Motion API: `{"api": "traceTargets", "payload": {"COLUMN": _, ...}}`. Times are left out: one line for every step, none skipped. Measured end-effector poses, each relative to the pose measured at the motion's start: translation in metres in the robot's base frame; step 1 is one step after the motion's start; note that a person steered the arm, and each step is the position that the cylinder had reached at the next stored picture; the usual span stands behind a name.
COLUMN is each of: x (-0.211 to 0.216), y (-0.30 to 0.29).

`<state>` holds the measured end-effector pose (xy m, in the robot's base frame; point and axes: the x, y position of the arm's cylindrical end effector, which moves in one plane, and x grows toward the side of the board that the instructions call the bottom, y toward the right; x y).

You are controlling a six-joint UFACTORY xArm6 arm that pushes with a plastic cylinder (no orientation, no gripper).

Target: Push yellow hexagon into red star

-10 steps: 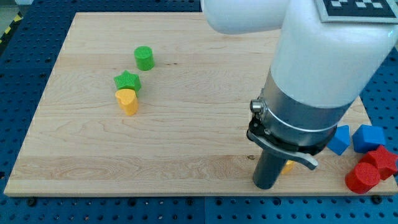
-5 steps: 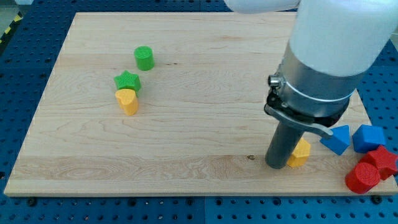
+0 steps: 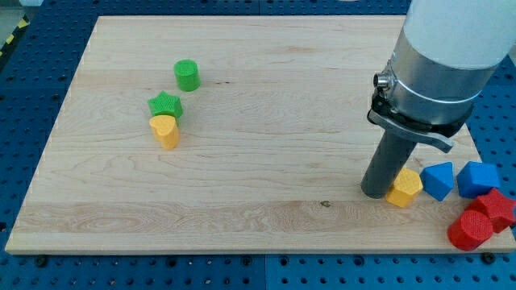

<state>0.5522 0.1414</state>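
The yellow hexagon [image 3: 404,188] lies near the board's right edge, low in the view. My tip [image 3: 376,193] stands on the board right against the hexagon's left side. The red star [image 3: 493,208] sits on the board at the view's lower right, to the right of the hexagon and apart from it. A blue triangular block [image 3: 439,180] lies between them, touching or nearly touching the hexagon's right side.
A blue cube [image 3: 478,178] sits above the red star and a red round block [image 3: 469,230] below it. At the view's left are a green cylinder [image 3: 187,75], a green star [image 3: 165,105] and a yellow heart-like block [image 3: 166,130]. The wooden board's right edge [image 3: 476,145] is close by.
My tip moved right and slightly up across the board. It pushed the yellow hexagon to the right, up to the blue triangular block.
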Motion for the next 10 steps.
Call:
{"api": "traceTargets", "payload": {"x": -0.003, "y": 0.001}}
{"api": "traceTargets", "payload": {"x": -0.009, "y": 0.002}}
{"api": "traceTargets", "payload": {"x": -0.01, "y": 0.002}}
{"api": "traceTargets", "payload": {"x": -0.01, "y": 0.005}}
{"api": "traceTargets", "payload": {"x": -0.01, "y": 0.011}}
{"api": "traceTargets", "payload": {"x": -0.01, "y": 0.018}}
{"api": "traceTargets", "payload": {"x": -0.01, "y": 0.032}}
{"api": "traceTargets", "payload": {"x": -0.01, "y": 0.046}}
{"api": "traceTargets", "payload": {"x": -0.007, "y": 0.054}}
{"api": "traceTargets", "payload": {"x": 0.013, "y": 0.055}}
